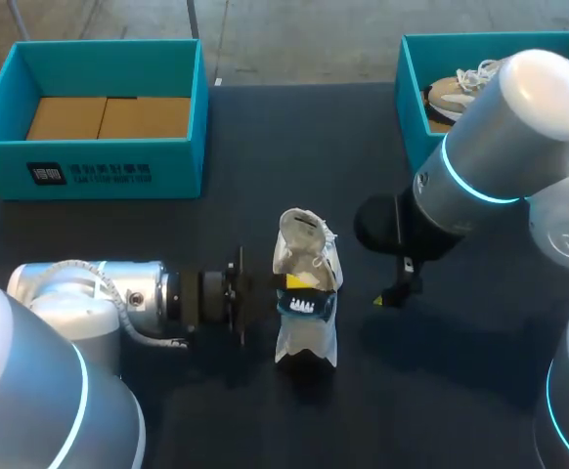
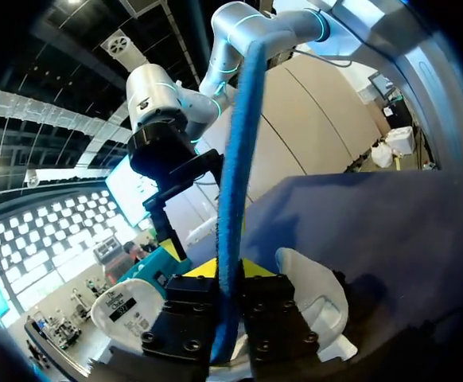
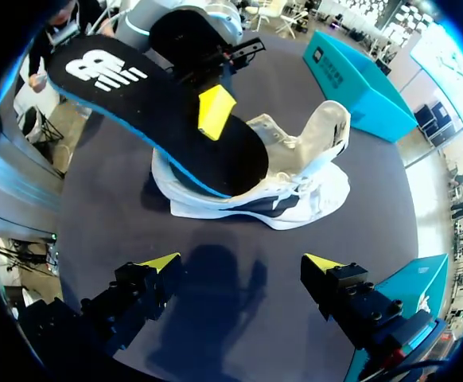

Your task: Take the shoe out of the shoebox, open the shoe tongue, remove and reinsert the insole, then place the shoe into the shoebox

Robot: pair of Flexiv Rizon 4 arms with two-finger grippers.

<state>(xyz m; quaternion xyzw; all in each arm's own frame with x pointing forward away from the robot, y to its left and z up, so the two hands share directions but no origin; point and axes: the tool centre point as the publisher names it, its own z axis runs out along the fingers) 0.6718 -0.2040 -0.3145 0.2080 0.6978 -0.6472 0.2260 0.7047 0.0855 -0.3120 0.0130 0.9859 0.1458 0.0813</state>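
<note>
A white shoe (image 1: 304, 337) lies on the dark table, mid-front, also seen in the right wrist view (image 3: 295, 199). My left gripper (image 1: 299, 285) is over the shoe and is shut on the black insole (image 3: 152, 111). The insole has a blue edge and slants up out of the shoe, its lower end still inside. In the left wrist view the insole (image 2: 233, 183) stands edge-on between the yellow fingertips (image 2: 200, 268), with the shoe (image 2: 319, 290) beneath. My right gripper (image 3: 242, 263) is open and empty, to the right of the shoe (image 1: 394, 291).
A teal shoebox (image 1: 109, 174) with a brown cardboard insert stands at the back left. A second teal shoebox (image 1: 410, 93) at the back right holds another shoe (image 1: 456, 93). My right arm's large body (image 1: 509, 127) hangs over the right side of the table.
</note>
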